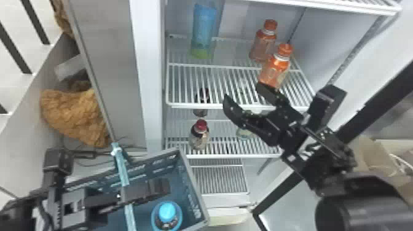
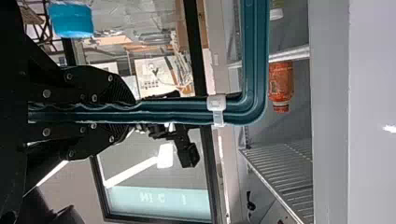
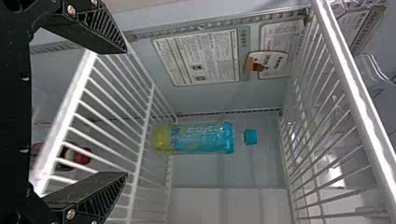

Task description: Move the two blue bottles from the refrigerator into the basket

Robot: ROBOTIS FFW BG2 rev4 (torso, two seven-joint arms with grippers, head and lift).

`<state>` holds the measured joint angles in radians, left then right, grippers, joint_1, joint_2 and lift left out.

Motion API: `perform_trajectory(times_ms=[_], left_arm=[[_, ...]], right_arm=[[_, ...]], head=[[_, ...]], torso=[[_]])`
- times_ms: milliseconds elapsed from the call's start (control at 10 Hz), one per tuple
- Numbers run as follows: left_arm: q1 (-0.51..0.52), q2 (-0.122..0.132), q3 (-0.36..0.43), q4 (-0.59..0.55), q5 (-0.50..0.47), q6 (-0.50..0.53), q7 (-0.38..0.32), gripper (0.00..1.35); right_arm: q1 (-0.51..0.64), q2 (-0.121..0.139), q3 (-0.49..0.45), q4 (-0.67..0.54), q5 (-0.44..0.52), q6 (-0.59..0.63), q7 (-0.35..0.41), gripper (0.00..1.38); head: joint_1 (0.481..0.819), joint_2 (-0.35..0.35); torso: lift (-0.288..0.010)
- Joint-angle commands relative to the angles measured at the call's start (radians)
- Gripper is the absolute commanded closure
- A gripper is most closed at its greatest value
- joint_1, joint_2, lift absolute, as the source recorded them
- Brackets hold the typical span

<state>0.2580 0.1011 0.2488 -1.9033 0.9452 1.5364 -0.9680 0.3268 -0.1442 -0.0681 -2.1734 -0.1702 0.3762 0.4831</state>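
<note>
In the head view, we are facing the refrigerator, with its shelves rising toward twelve o'clock. The blue basket is sitting toward seven o'clock, its near end being cut off by the lower edge. Toward two o'clock, our right gripper is hanging before the shelves, fingers wide apart and holding nothing. Toward seven, our left gripper is closing tight around the basket handle. At twelve, one blue bottle is standing in the refrigerator, its cap being hard to make out; toward seven, the other blue bottle is standing in the basket, its cap mostly hiding its body. Two orange-capped bottles are standing between one and two, the nearer one overlapping the other. Near six, a red-capped bottle is standing lower; above it, shelf wires are obscuring a dark bottle.
</note>
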Motion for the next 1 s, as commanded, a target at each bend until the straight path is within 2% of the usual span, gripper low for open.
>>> perform_trajectory(times_ms=[0, 400, 900], left_arm=[[-0.003, 0.000, -0.001, 0.000, 0.000, 0.000, 0.000, 1.20], [-0.005, -0.001, -0.001, 0.000, -0.002, 0.000, 0.002, 1.20], [-0.013, -0.001, -0.003, 0.005, -0.002, 0.000, 0.003, 1.20]], right_arm=[[-0.062, 0.002, 0.022, 0.039, 0.003, -0.001, -0.009, 0.11], [-0.209, 0.008, 0.050, 0.184, 0.009, -0.028, -0.049, 0.11], [-0.420, 0.009, 0.110, 0.430, 0.001, -0.087, -0.067, 0.10]], head=[[0.695, -0.165], [0.695, -0.142], [0.695, -0.129]], torso=[[-0.010], [-0.010], [-0.010]])
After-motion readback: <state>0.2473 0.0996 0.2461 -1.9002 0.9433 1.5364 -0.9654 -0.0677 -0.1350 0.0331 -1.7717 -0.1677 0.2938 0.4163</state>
